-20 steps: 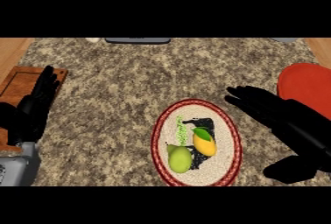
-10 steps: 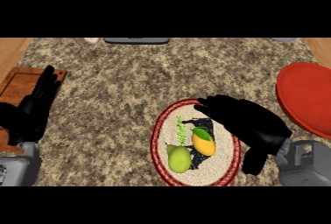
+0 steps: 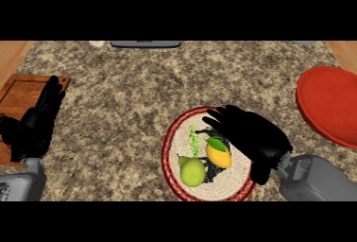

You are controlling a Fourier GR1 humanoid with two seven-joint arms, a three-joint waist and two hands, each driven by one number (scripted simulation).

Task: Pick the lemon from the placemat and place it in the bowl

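Right robot hand (image 3: pixel 254 134) is hovering over placemat (image 3: pixel 167 151), fingers wide, beside lemon (image 3: pixel 219 157); left robot hand (image 3: pixel 36 127) is resting wide.

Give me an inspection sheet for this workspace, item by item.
Surface: speckled stone counter.
Job's things: lemon lies on the round red-rimmed placemat; red bowl stands apart at the right edge.
Clutter: green pear and green sprig on the placemat; wooden board at left; grey object at the far edge.
Hands: right hand open above the placemat, fingers not round the lemon; left hand open, resting by the board.
Cables: nothing seen.
Surroundings: brown wooden floor past the counter at the upper corners.
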